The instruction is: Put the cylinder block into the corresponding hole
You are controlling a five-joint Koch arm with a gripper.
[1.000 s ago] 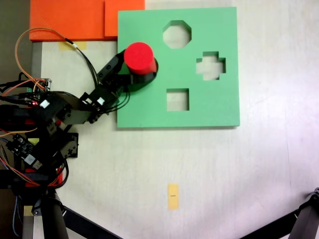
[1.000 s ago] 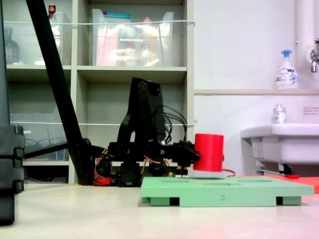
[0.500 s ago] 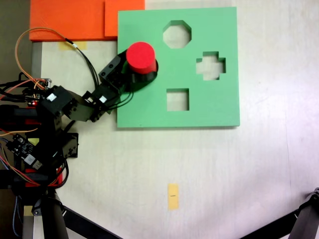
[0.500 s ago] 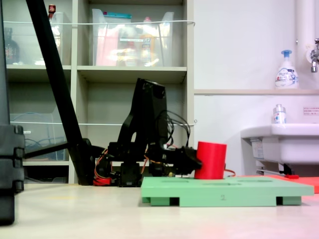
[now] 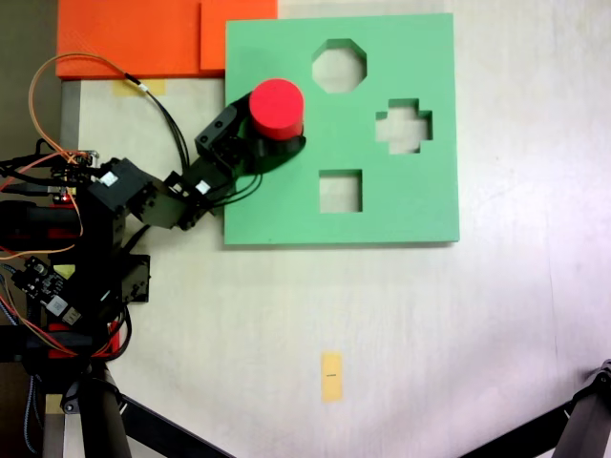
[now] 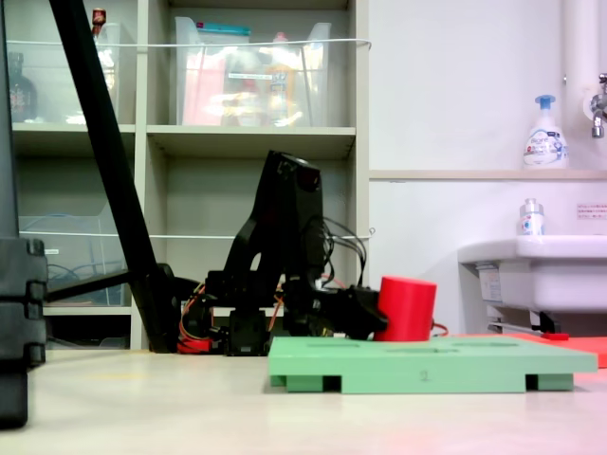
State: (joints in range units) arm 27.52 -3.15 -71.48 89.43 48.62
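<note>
The claw was clenched around the cylinder block, its dark jaws wrapping the block's lower side from about 7 o'clock in the top-down fixed view. The block sat at the left-centre of the green foam board, at about 8 o'clock from the octagonal cutout and 11 o'clock from the square cutout. In the low side view the cylinder block appeared partly sunk below the board's top face, which suggested it had entered the corresponding hole.

To finish the step well, I judged that the block should go straight down with its axis upright, since foam tends to bind on foam if tilted. The claw should let go only once the block stops sinking, opening just wide enough to clear it. It should then withdraw toward 7 o'clock, or lift, without dragging the block back out.

The round cutout itself was hidden beneath the block and the jaws, so the fit at its edge could not be checked. How deep the block sat was hard to tell, as the board's near edge masked its base in the side view. The claw read there as one dark mass against the arm.
</note>
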